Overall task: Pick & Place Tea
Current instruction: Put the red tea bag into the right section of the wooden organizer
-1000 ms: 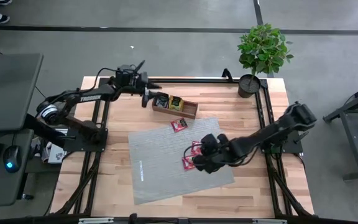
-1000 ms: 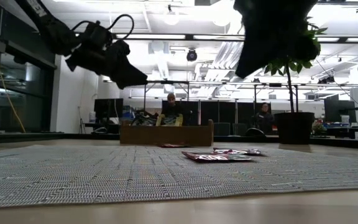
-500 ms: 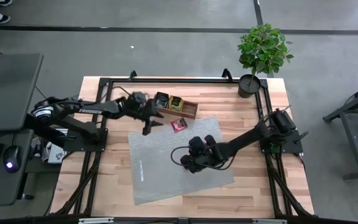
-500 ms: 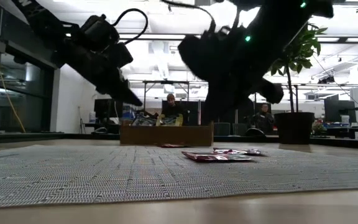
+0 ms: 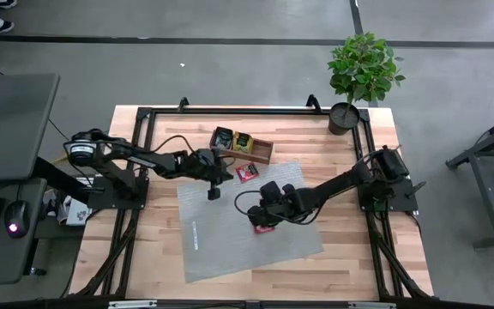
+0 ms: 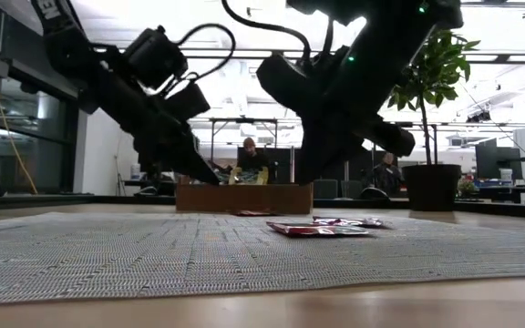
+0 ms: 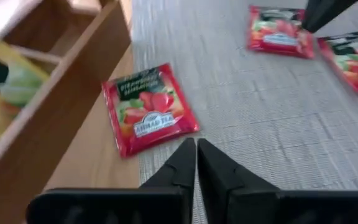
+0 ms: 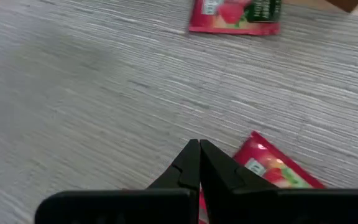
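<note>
The tea here is a set of red sachets on the grey mat (image 5: 247, 227). One red sachet (image 7: 148, 109) lies across the mat's far edge beside the wooden tray (image 5: 260, 153), which holds black and yellow-green sachets (image 5: 232, 138). My left gripper (image 7: 196, 149) hovers shut just short of that sachet, over the mat (image 5: 213, 194). Two more red sachets (image 7: 278, 31) lie farther right. My right gripper (image 8: 199, 152) is shut above the mat (image 5: 260, 219), next to a red sachet (image 8: 278, 174). It partly hides those sachets in the high view.
A potted plant (image 5: 363, 73) stands at the table's far right corner. A black frame (image 5: 144, 154) runs around the wooden tabletop. The two arms' grippers are close together over the middle of the mat. People sit in the room beyond the table (image 6: 252, 159).
My left gripper has gone from above the tray's left end toward the near edge and down, and now hangs low over the mat beside the tray. My right gripper has gone a little toward the table's left, over the red sachets. The sachets have stayed where they were.
</note>
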### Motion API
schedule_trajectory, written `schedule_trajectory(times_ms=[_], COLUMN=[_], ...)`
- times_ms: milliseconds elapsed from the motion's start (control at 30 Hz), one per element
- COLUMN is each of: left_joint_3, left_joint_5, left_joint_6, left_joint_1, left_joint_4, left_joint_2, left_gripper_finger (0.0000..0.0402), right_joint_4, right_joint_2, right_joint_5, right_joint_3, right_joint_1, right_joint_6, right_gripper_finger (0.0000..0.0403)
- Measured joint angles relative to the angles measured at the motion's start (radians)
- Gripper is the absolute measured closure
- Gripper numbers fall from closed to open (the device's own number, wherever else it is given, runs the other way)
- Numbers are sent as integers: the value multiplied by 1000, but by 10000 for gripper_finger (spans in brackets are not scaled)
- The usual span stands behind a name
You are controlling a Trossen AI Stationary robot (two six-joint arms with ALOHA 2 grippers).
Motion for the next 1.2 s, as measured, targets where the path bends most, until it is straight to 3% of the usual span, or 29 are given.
schedule_trajectory(times_ms=[233,500,800,1200], left_joint_3=[2,113,356,456], left_joint_5=[17,-42,-110,-104], left_joint_6=[-100,-163,-152,-34], left_joint_1=[0,0,0,-31], left_joint_4=[165,150,-263,-414], left_joint_2=[89,189,302,376], left_gripper_finger=[398,400,401,401], right_joint_4=[-45,-56,-84,-124], right_joint_2=[-67,-186,-308,-342], right_joint_5=[-6,53,129,101], right_joint_3=[0,0,0,0], right_joint_1=[-22,-34,-38,-37], right_joint_6=[34,2,-58,-77], right_gripper_finger=[399,400,401,401])
